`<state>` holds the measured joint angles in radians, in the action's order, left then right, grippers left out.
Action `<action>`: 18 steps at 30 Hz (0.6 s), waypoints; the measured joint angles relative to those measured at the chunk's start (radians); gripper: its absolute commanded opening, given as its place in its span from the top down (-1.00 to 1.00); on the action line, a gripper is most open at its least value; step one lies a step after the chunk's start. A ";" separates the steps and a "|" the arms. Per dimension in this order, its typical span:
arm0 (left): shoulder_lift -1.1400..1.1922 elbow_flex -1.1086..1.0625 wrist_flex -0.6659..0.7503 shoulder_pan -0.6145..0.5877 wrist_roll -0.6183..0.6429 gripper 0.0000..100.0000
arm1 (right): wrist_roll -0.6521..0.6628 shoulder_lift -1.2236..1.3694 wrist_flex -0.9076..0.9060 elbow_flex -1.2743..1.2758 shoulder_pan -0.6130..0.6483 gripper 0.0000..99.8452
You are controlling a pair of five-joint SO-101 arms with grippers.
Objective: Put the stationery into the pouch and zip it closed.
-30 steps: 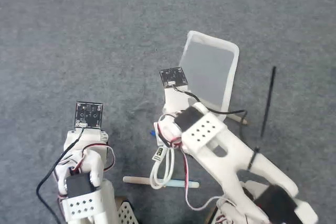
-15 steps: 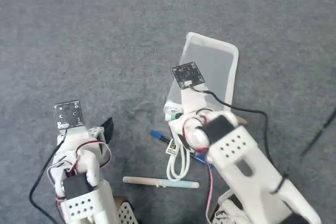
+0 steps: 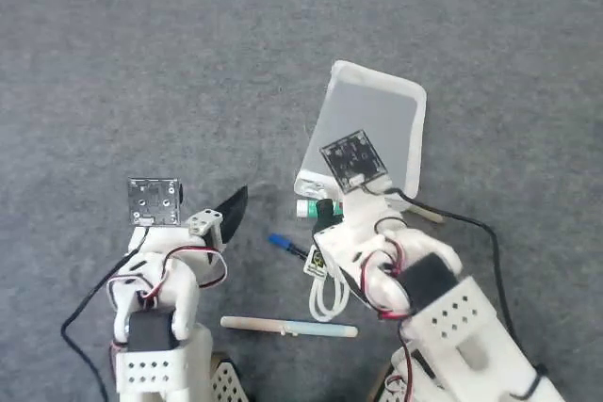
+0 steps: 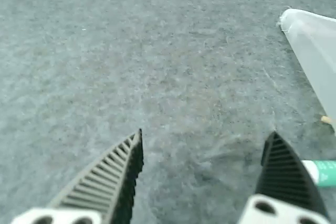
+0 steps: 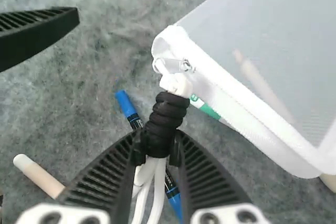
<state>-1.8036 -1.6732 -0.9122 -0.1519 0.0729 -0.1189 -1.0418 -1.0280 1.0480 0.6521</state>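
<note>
The translucent white pouch (image 3: 372, 129) lies at mid-table, its mouth and zipper pull (image 5: 173, 66) facing the arms. My right gripper (image 5: 159, 141) is shut on a white cable bundle (image 3: 325, 294) with a black wrap (image 5: 161, 121), just in front of the pouch mouth. A green-and-white marker (image 3: 314, 207) lies at the mouth. A blue pen (image 3: 283, 244) lies beside the cable. Nearer the arms lies a cream-and-blue pen (image 3: 287, 328). My left gripper (image 4: 206, 136) stands open over bare carpet left of the pouch, one black finger (image 3: 229, 209) showing from above.
Grey carpet (image 3: 141, 72) covers the whole table, with wide free room to the left and behind. A thin wooden stick (image 5: 257, 80) shows through the pouch wall. The two arm bases stand apart at the near edge.
The right arm has swung right and risen with the cable, ending at the pouch mouth. The left wrist swung left, then back right, and its black finger now shows spread open.
</note>
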 measured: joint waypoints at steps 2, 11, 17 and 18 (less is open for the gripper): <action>0.000 0.000 0.000 0.008 0.029 0.31 | 0.000 -0.051 0.015 0.029 0.000 0.99; 0.000 0.130 -0.203 0.006 0.052 0.31 | 0.000 -0.264 0.028 0.126 -0.002 0.99; 0.000 0.166 -0.216 0.025 0.058 0.31 | 0.000 -0.373 0.028 0.164 -0.002 0.99; 0.000 0.181 -0.216 0.025 0.060 0.31 | 0.000 -0.390 0.028 0.167 -0.002 0.99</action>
<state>-1.8036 -1.4922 -1.1285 -0.1274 0.1327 -0.1189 -1.4316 -1.0004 1.2152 0.6506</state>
